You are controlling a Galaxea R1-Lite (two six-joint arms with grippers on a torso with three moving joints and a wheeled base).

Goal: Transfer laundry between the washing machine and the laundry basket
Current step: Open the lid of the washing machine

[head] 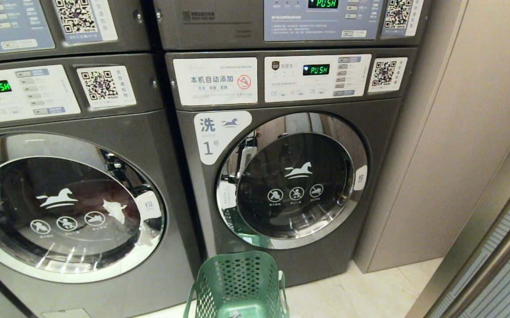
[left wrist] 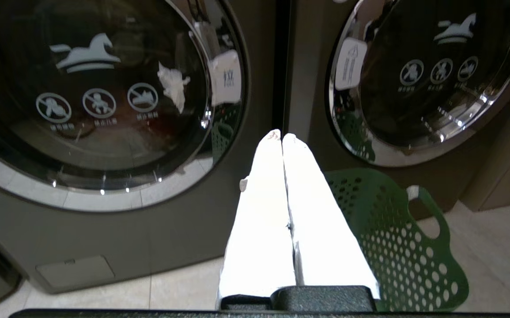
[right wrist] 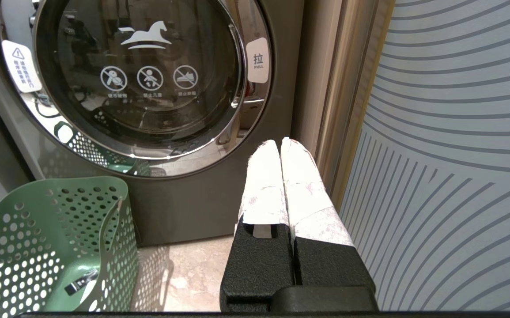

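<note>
The washing machine [head: 104,128] is the dark grey front-loader on the left, and its round chrome-rimmed door [left wrist: 91,88] is closed. Laundry shows behind the glass: a white piece [head: 114,210] [left wrist: 173,84] against a dim reddish patch. The green laundry basket [head: 237,282] [left wrist: 396,238] [right wrist: 51,238] stands on the floor in front of the right-hand washer, with no cloth visible in it. My left gripper [left wrist: 282,134] hangs shut and empty low before the washers, beside the basket. On the basket's other side my right gripper [right wrist: 280,142] is shut and empty. Neither arm shows in the head view.
A like washer labelled 1 [head: 290,176] [right wrist: 144,75] stands right of it, door closed, with more machines stacked above [head: 281,22]. A beige wall panel [head: 458,132] and a striped glass door [right wrist: 449,154] close in the right side. The floor [right wrist: 193,274] is pale tile.
</note>
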